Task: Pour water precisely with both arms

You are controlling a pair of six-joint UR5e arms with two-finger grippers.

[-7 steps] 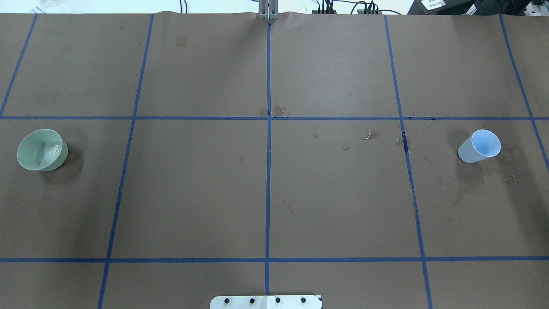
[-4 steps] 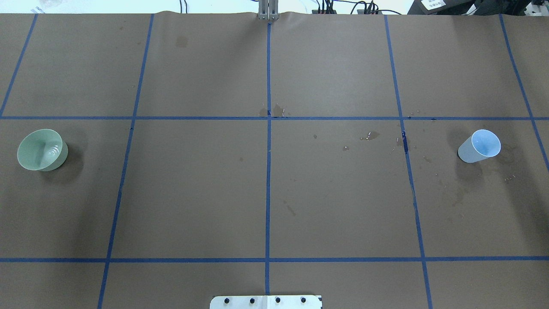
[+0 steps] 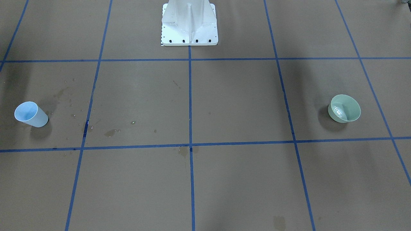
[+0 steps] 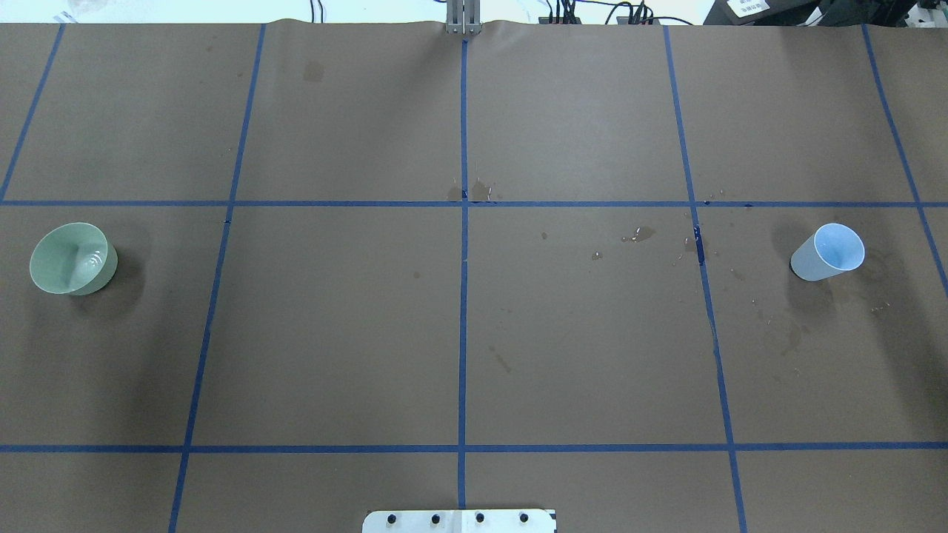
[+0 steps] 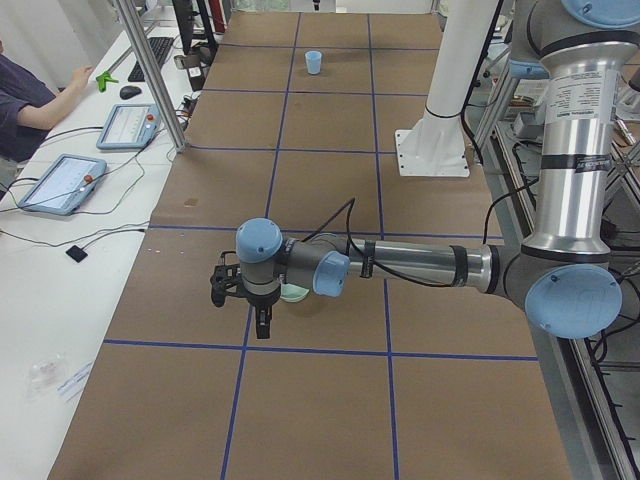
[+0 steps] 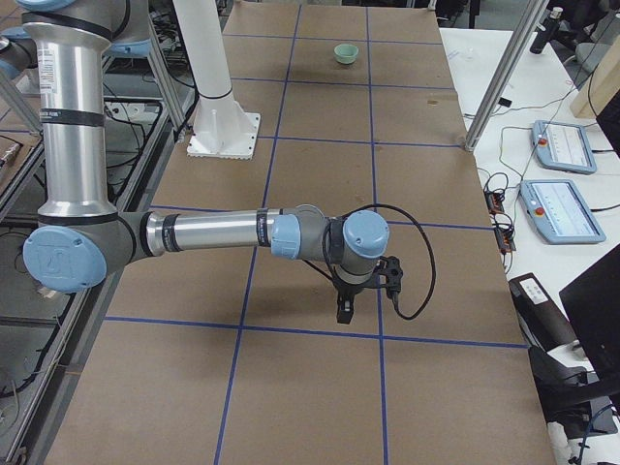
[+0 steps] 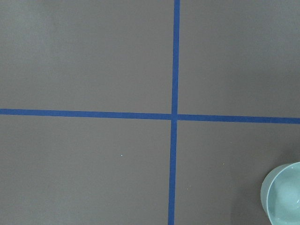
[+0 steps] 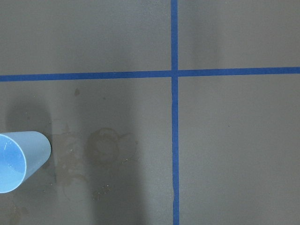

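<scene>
A pale green bowl (image 4: pixel 72 259) stands at the table's left end, with faint ripples of water (image 4: pixel 93 260) inside; it also shows in the front view as the bowl (image 3: pixel 344 108). A light blue cup (image 4: pixel 829 253) stands upright at the right end. The left arm (image 5: pixel 420 265) reaches well above the table, its gripper (image 5: pixel 262 322) pointing down beside the bowl (image 5: pixel 293 293). The right arm (image 6: pixel 213 232) holds its gripper (image 6: pixel 344 308) down near the cup's spot; that view does not show the cup. I cannot tell whether either gripper is open or shut. The wrist views show the bowl's edge (image 7: pixel 283 194) and the cup (image 8: pixel 21 159).
Brown paper with a blue tape grid covers the table. Dark wet stains (image 4: pixel 643 234) lie right of centre and around the cup. The white pedestal (image 3: pixel 189 24) stands at the robot's side. A person (image 5: pixel 30 95) and tablets (image 5: pixel 60 182) are past the far edge.
</scene>
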